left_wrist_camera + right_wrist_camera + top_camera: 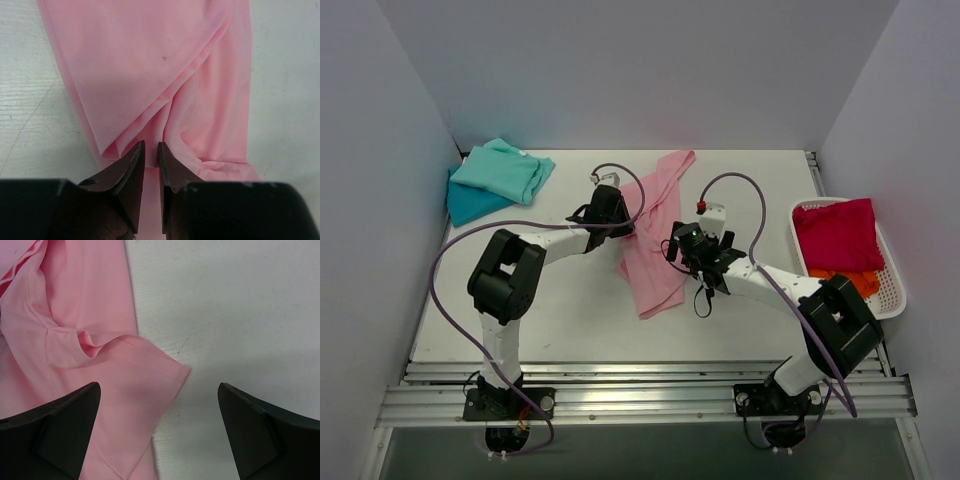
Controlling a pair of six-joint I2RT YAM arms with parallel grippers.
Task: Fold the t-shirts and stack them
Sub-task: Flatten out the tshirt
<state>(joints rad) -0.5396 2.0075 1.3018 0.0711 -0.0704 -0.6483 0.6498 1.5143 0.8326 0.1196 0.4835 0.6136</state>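
A light pink t-shirt (655, 240) lies as a long rumpled strip in the middle of the table. My left gripper (620, 222) is at its left edge, its jaws nearly closed over the pink cloth (150, 60); in the left wrist view the gripper (151, 147) shows only a thin gap filled with cloth. My right gripper (682, 245) is open at the shirt's right side. In the right wrist view it (159, 386) straddles a sleeve corner (165, 372) and bare table.
A folded mint green shirt (505, 170) lies on a teal blue one (470, 203) at the back left. A white lattice basket (892, 290) at the right holds a crimson shirt (837, 235) over an orange one (858, 282). Walls enclose the table.
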